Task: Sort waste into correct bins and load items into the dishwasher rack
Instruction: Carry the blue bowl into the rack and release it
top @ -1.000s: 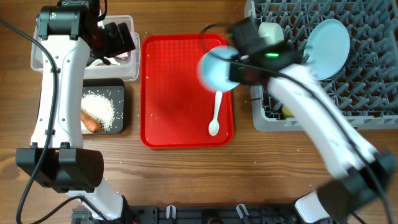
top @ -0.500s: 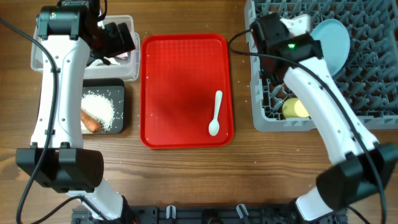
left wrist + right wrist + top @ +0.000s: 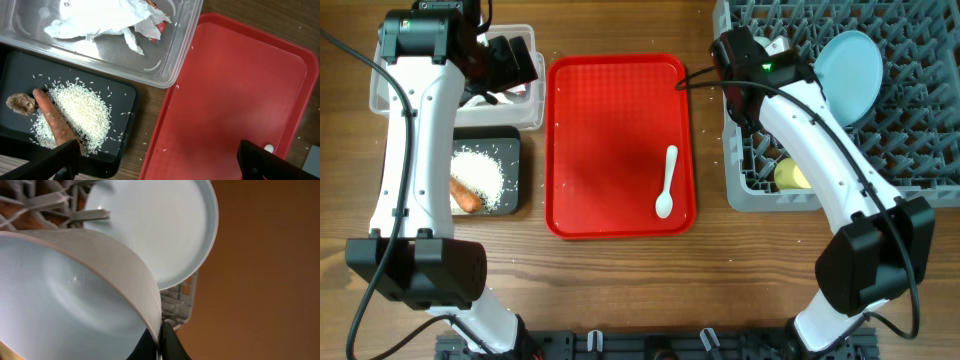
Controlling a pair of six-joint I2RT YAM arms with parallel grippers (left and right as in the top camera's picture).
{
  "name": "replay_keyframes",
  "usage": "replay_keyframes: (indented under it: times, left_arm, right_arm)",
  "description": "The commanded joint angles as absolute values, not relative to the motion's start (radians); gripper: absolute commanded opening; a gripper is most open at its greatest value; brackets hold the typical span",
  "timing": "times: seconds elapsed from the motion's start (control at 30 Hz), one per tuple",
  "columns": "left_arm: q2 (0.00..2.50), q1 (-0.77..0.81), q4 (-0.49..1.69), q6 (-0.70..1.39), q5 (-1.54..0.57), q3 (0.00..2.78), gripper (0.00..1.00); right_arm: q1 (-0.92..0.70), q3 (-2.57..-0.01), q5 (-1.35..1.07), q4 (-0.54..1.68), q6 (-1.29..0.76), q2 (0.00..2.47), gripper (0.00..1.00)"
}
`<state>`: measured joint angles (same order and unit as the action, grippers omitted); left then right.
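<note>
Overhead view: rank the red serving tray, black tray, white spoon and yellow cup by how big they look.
1. red serving tray
2. black tray, partly under the left arm
3. white spoon and yellow cup: unsure; the spoon is longer but thin, and the cup is partly hidden by the right arm.

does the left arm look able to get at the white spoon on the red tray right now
Probably yes: the spoon lies alone on the red tray, nothing over it, and the left pincer hangs open and empty.
</note>
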<state>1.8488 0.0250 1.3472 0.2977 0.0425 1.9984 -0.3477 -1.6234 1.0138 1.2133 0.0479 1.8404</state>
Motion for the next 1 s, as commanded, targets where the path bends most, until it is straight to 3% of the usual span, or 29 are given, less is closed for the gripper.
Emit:
replay_keyframes:
  times: [0.0, 0.17, 0.33, 0.6, 0.97]
  left_arm:
    - [1.847, 0.025, 1.348, 0.293, 0.038, 2.009, 1.0]
    - [1.847, 0.025, 1.348, 0.293, 0.038, 2.009, 1.0]
    - [1.847, 0.025, 1.348, 0.293, 0.038, 2.009, 1.0]
    - [1.847, 0.025, 1.348, 0.293, 0.038, 2.008, 1.0]
    - [1.847, 0.025, 1.348, 0.293, 0.038, 2.009, 1.0]
  right_arm:
    - [-0.346, -1.614, 1.232, 1.214, 0.064, 1.859, 0.04]
    - [-0.347, -1.614, 1.295, 1.088, 0.233, 1.859, 0.04]
    - [-0.355, -1.605, 1.145, 1.098, 0.232, 1.86, 0.04]
    - [-0.368, -1.405, 1.145, 1.086, 0.234, 1.86, 0.04]
    - [-0.421, -1.388, 1.143, 1.013, 0.269, 1.86, 0.04]
